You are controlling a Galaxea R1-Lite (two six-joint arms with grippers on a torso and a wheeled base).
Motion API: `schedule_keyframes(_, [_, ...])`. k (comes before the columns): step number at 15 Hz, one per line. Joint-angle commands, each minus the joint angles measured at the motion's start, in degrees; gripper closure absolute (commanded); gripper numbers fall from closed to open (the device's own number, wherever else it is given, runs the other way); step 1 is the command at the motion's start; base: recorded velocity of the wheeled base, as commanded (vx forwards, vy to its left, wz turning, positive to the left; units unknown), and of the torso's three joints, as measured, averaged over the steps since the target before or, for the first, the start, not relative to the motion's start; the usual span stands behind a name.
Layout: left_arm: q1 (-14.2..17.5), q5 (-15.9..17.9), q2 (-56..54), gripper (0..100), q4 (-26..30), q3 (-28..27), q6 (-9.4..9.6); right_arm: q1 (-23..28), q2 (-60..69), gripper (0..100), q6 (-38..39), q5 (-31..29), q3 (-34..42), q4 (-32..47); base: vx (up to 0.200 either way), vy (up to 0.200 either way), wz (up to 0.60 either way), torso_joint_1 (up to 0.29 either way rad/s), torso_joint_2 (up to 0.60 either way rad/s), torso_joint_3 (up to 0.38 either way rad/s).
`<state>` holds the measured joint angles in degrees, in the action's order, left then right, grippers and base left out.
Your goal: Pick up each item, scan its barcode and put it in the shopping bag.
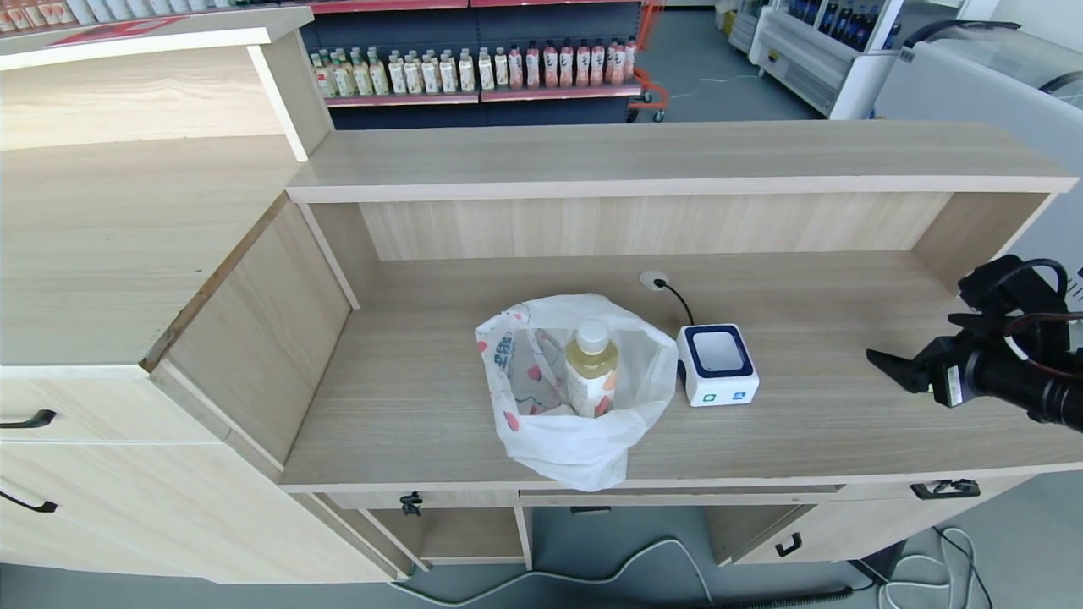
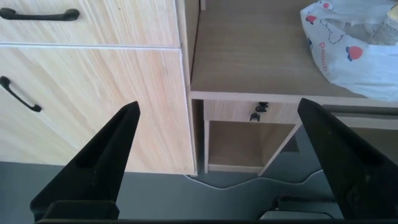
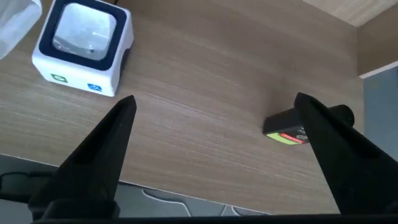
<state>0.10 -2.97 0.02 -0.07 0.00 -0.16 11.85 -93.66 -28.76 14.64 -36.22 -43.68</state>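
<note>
Upright inside the white shopping bag (image 1: 565, 450) at mid-table (image 1: 406, 397): a bottle (image 1: 591, 364) of yellowish drink, white cap poking above the opening. Just right of the bag, a white barcode scanner (image 1: 717, 364), black cable (image 1: 677, 298) running back. Farther right, above a black bottle lying on the table, the right pincer (image 3: 214, 118), fingers wide apart, holding nothing. Left pincer (image 2: 219, 118) likewise spread, before the cabinet drawers (image 2: 93, 37).

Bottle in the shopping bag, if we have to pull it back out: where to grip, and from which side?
Grip the bottle at its neck, just under the white cap, coming straight down from above. It stands upright in the open mouth of the shopping bag, and the plastic surrounds its body, so a side approach would likely snag the film.
</note>
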Motion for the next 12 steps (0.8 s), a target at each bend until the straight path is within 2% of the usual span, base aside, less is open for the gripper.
schedule_keyframes(1, [0.0,0.0,0.0,0,0.0,0.0,-0.02,1.5,-1.8,0,-0.4,-0.5,-0.9,0.1,0.000,-0.200,0.00,-0.007,-0.01,0.007])
schedule_keyframes(4, [0.0,0.0,0.0,0,0.0,0.0,-0.02,1.6,-2.0,0,-1.2,-0.6,-1.5,1.9,0.000,-0.200,0.00,0.004,0.00,0.001])
schedule_keyframes(8, [0.0,0.1,0.1,0,0.0,0.0,-0.02,5.1,-4.1,0,-8.8,-1.8,-6.5,8.4,0.000,-0.200,0.00,0.005,0.00,0.002])
schedule_keyframes(10, [0.0,0.1,0.1,0,0.0,0.0,-0.02,5.1,-5.7,0,-8.8,-4.1,-8.6,9.3,0.000,-0.200,0.00,0.000,0.00,0.005])
schedule_keyframes(12, [0.0,0.1,0.0,0,0.0,0.0,-0.02,5.1,-5.4,0,-8.9,-4.4,-9.4,13.7,0.000,-0.200,0.00,0.005,0.00,-0.002])
